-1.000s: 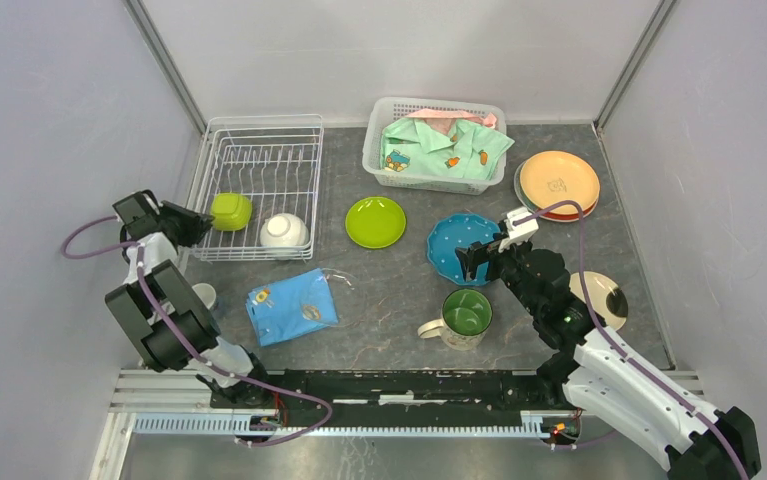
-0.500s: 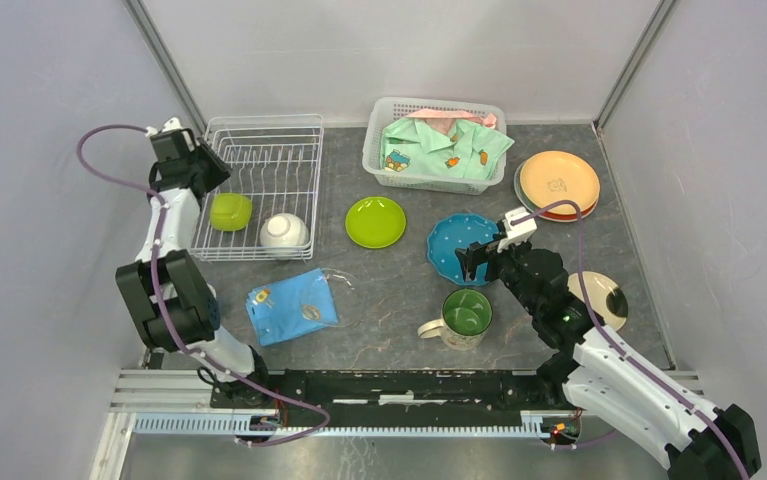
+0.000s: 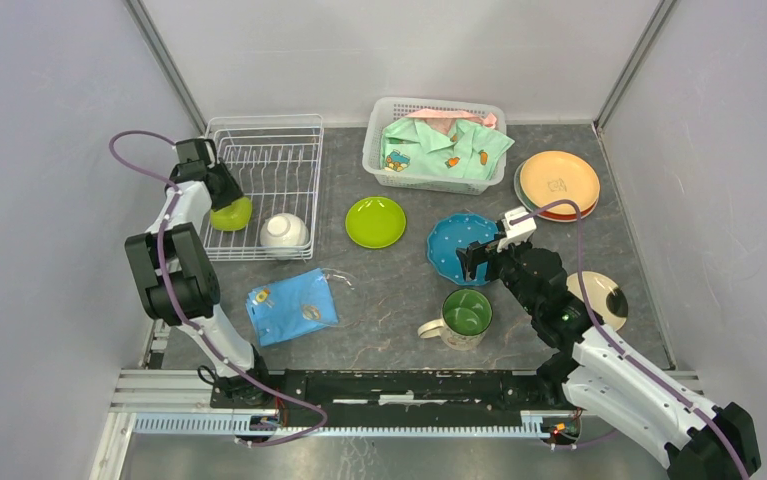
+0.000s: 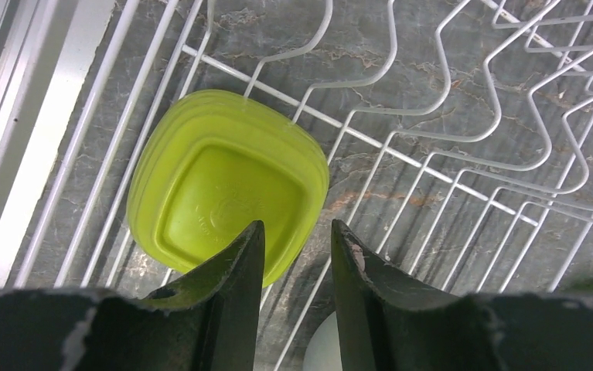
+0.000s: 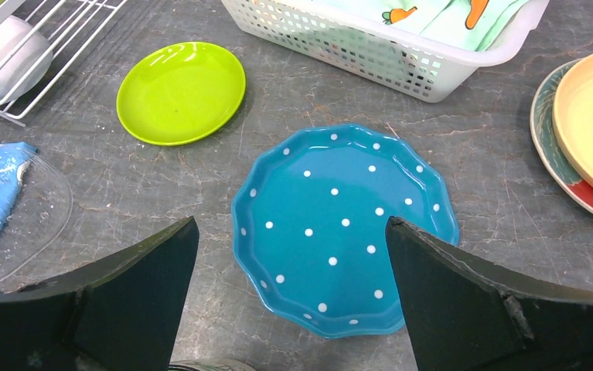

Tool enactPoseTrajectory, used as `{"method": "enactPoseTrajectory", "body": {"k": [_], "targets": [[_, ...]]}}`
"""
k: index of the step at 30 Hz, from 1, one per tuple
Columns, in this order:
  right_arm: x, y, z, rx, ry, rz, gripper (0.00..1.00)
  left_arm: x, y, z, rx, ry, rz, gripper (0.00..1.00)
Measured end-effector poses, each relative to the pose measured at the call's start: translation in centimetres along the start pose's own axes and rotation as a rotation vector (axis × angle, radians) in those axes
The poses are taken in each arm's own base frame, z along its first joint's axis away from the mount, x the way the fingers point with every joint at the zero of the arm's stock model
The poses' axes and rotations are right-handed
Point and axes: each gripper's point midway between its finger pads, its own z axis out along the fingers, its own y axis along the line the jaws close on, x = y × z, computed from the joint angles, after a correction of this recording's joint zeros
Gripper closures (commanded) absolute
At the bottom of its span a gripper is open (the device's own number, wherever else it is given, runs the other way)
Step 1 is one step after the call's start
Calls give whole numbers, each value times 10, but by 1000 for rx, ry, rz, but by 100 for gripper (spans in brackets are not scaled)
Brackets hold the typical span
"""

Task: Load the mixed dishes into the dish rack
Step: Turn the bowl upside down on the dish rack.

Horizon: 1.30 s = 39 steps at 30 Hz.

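Done: 2 in dish rack [image 3: 259,128], green cup [image 4: 223,185] and white bowl [image 3: 284,231] | Left on worktop [image 3: 399,290]: lime plate [image 3: 376,221], blue dotted plate [image 5: 339,224], orange stack [image 3: 559,180], cream plate [image 3: 607,297], mug [image 3: 466,313] | left end effector [image 4: 297,226] parted, empty, above cup | right end effector [image 5: 291,224] wide open over dotted plate

You can count one dish rack [image 3: 264,130] holding two pieces: one white bowl [image 3: 284,231] and one lime-green square dish [image 4: 223,185]. On the surface lie three single plates: lime-green plate [image 3: 376,221], blue dotted plate [image 3: 459,247], cream plate [image 3: 609,300]. At the right edge, one orange plate [image 3: 558,179] sits on at least one red-rimmed plate [image 5: 591,199]. Also one mug [image 3: 465,314], one latticed basket [image 3: 379,150], one folded blue cloth [image 3: 289,305]
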Motion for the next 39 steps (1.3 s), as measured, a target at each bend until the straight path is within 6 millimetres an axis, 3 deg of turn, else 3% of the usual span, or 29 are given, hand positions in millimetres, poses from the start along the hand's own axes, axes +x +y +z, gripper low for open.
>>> {"method": "enactPoseTrajectory", "body": {"k": [26,39], "targets": [[-5,0,-2,-1,-19,3,2,23,6,-12,-36,106,44,56],[-6,3,-3,-13,-23,4,2,53,11,-34,-65,165,71,56]]}}
